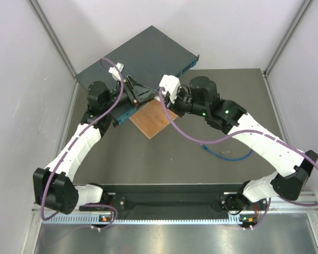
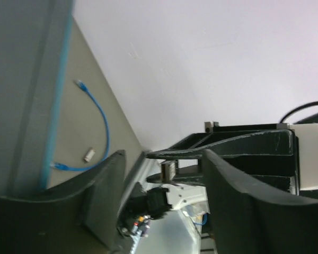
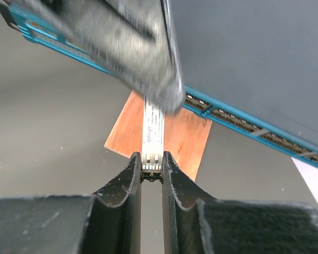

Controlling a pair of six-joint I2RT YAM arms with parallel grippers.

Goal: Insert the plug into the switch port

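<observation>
The switch [image 1: 143, 53] is a flat dark teal box at the back left, with its blue socket face [image 3: 238, 119] towards me. The short blue cable [image 1: 230, 155] lies loose on the table at the right, its plug [image 2: 80, 83] untouched by either gripper. My right gripper [image 3: 152, 159] is shut on a slim silver metal module [image 3: 152, 132], held above the wooden square [image 3: 185, 132] just in front of the socket row. My left gripper [image 2: 163, 159] is open with nothing between its fingers, close beside the right gripper [image 1: 160, 94].
The orange-brown wooden square [image 1: 151, 120] lies flat under the switch's front edge. A small grey piece [image 2: 89, 155] rests beside the blue cable. White enclosure walls stand at the left, back and right.
</observation>
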